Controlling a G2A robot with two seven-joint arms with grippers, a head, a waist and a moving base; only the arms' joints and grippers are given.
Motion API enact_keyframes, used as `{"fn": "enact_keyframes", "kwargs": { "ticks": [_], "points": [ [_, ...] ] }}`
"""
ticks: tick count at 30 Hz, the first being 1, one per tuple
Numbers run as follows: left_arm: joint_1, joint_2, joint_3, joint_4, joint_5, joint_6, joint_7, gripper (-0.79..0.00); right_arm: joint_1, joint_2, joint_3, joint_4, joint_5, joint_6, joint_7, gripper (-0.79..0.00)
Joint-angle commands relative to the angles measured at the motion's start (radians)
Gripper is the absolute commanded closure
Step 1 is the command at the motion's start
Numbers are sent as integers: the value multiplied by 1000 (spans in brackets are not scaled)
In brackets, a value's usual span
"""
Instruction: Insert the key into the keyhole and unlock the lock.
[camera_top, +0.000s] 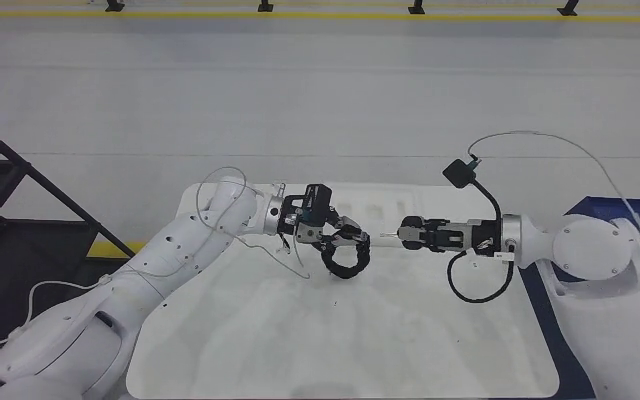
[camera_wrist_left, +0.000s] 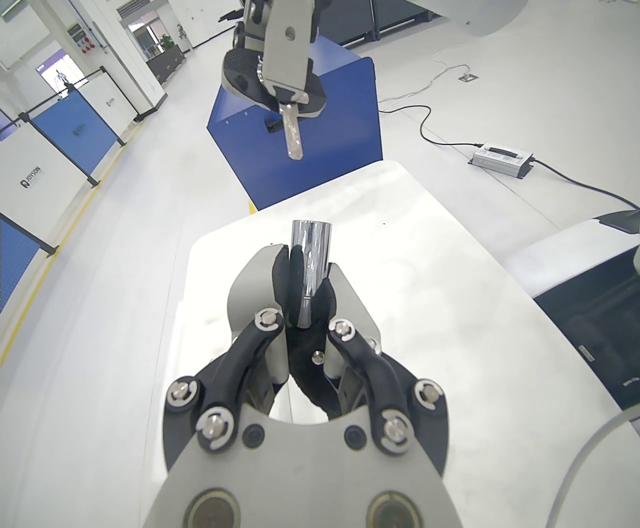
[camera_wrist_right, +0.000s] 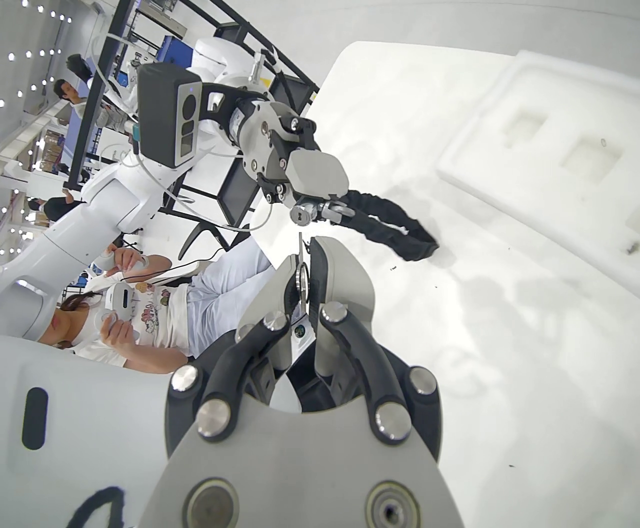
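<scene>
My left gripper is shut on the lock, a chrome cylinder whose free end faces the other arm. In the right wrist view the lock's keyhole face shows at the left gripper, and the lock's black cable loop hangs down toward the table. My right gripper is shut on the key. The key blade sticks out of the right gripper toward the lock, a short gap away. From above, the left gripper and right gripper face each other over the table.
The white table lies under both arms. A white foam tray with square recesses lies along the table's far side. A blue cabinet stands off the table behind the right arm.
</scene>
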Motion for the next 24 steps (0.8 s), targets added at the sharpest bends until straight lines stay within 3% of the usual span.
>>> {"fn": "enact_keyframes", "kwargs": {
  "ticks": [1, 9, 24],
  "points": [
    [-1, -9, 1, -1, -2, 8, 6, 0, -7, 4, 8, -26, -20, 9, -5, 0],
    [10, -43, 20, 22, 42, 45, 116, 0, -47, 12, 34, -103, -40, -6, -54, 0],
    [10, -44, 22, 25, 50, 48, 125, 0, -49, 12, 33, -102, -40, -6, -58, 0]
  ]
}}
